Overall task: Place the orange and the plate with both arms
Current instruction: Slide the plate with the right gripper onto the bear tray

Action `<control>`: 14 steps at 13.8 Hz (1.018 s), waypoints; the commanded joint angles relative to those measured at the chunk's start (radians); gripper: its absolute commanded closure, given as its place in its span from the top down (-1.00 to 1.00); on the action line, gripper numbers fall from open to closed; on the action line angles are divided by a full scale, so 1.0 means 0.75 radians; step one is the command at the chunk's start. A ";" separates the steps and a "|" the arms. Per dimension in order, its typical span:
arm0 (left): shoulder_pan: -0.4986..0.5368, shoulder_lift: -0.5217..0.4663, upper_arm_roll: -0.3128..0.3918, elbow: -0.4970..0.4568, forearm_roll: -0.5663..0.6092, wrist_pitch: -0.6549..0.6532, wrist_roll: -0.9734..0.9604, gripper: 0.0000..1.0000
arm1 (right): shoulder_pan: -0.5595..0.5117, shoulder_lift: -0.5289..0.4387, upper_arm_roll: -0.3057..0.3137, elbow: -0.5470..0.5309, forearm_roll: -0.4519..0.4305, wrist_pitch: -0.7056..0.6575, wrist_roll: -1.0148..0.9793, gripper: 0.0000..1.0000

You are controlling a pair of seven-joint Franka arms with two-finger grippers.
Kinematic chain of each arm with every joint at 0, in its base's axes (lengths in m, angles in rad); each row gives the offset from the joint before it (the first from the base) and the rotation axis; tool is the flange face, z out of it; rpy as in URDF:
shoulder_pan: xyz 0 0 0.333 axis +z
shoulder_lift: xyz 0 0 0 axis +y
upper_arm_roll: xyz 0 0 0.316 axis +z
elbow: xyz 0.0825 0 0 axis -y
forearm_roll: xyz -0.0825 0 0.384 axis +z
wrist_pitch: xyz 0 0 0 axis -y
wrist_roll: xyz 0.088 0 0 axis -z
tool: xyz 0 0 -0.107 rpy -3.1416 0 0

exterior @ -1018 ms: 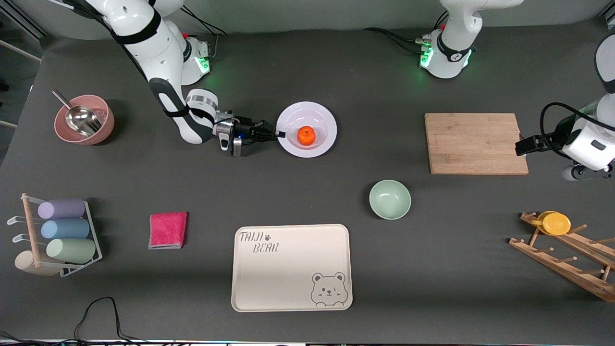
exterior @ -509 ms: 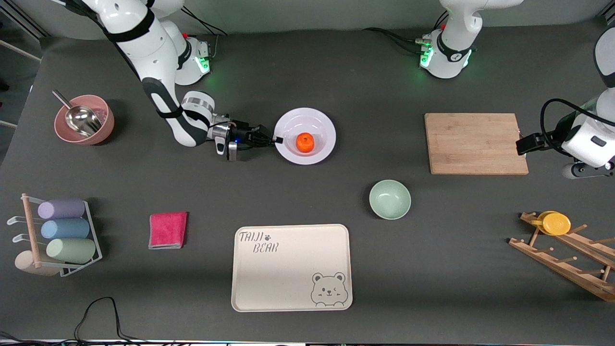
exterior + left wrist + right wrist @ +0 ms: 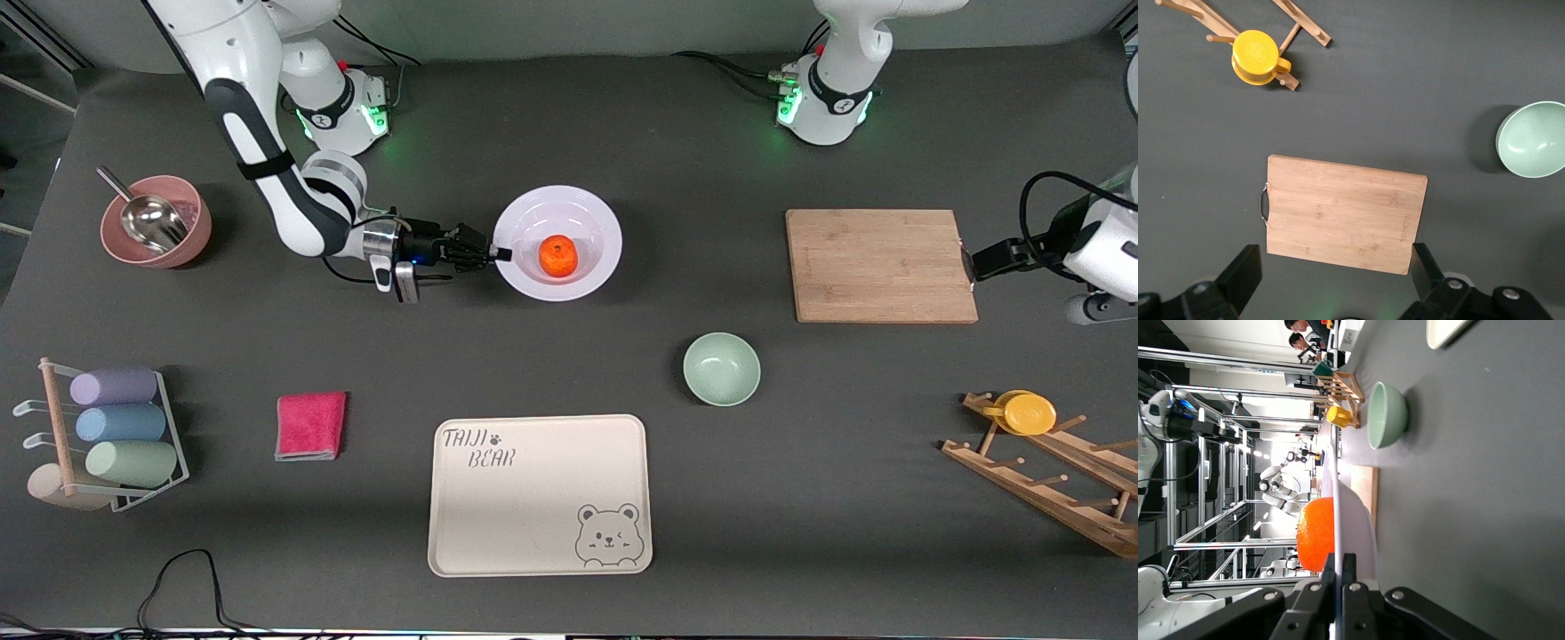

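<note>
- Right end effector [image 3: 498,254] is clamped on the rim of the pale plate [image 3: 587,218], which carries the dimpled orange [image 3: 558,256].
- Left end effector [image 3: 1331,283], fingers spread and empty, hangs above the cutting board [image 3: 880,265].

Even overhead light, soft shadows, sharp front view, bright glare in right wrist view's background
</note>
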 commanded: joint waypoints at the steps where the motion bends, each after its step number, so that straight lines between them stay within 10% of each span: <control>1: -0.009 -0.030 0.008 0.013 0.016 -0.047 -0.007 1.00 | -0.021 0.058 -0.003 0.113 -0.035 0.010 0.053 -1.00; 5: -0.011 -0.018 0.006 -0.002 0.020 -0.055 0.010 1.00 | -0.109 0.314 -0.039 0.491 -0.290 0.043 0.179 -1.00; 14: 0.003 0.013 0.008 0.002 0.042 -0.069 0.081 1.00 | -0.099 0.921 -0.152 1.476 -0.358 0.041 0.609 -1.00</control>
